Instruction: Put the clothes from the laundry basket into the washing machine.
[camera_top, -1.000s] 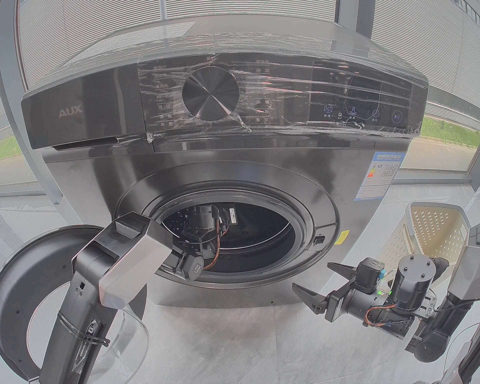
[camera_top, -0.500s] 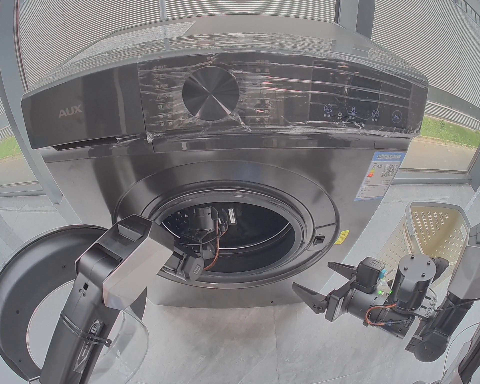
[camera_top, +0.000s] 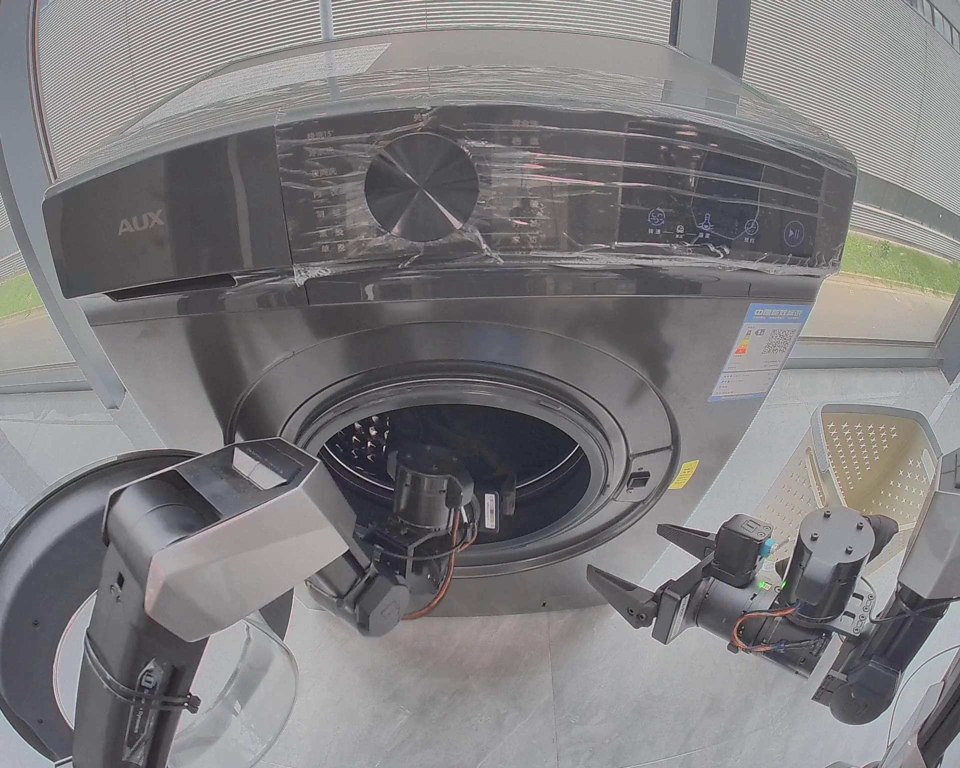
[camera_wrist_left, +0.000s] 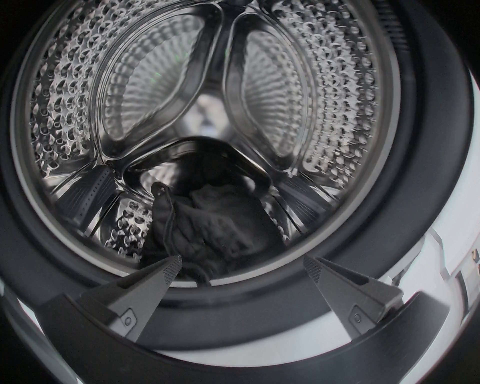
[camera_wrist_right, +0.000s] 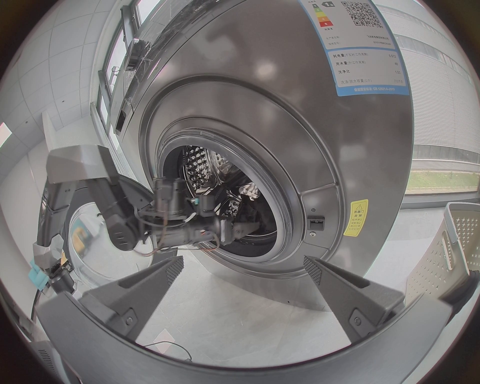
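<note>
The washing machine (camera_top: 450, 330) stands with its round opening (camera_top: 470, 470) uncovered. Inside the steel drum (camera_wrist_left: 210, 100) lies a heap of dark clothes (camera_wrist_left: 215, 230) on the bottom. My left gripper (camera_top: 497, 503) (camera_wrist_left: 241, 260) is open at the lower rim of the opening, with nothing between its fingers, and the clothes lie beyond its tips. It is also visible at the opening from the right wrist (camera_wrist_right: 245, 227). My right gripper (camera_top: 628, 555) (camera_wrist_right: 242, 260) hangs open and empty above the floor, right of the opening. The cream laundry basket (camera_top: 870, 450) (camera_wrist_right: 465, 245) stands at the far right.
The machine's glass door (camera_top: 40, 560) is swung wide to the left, close to my left arm. Grey tiled floor (camera_top: 480, 690) lies between machine and arms. Windows run behind the machine.
My left arm has drawn back, so its gripper sits at the opening's lower rim instead of deeper in the drum. The right arm has kept still.
</note>
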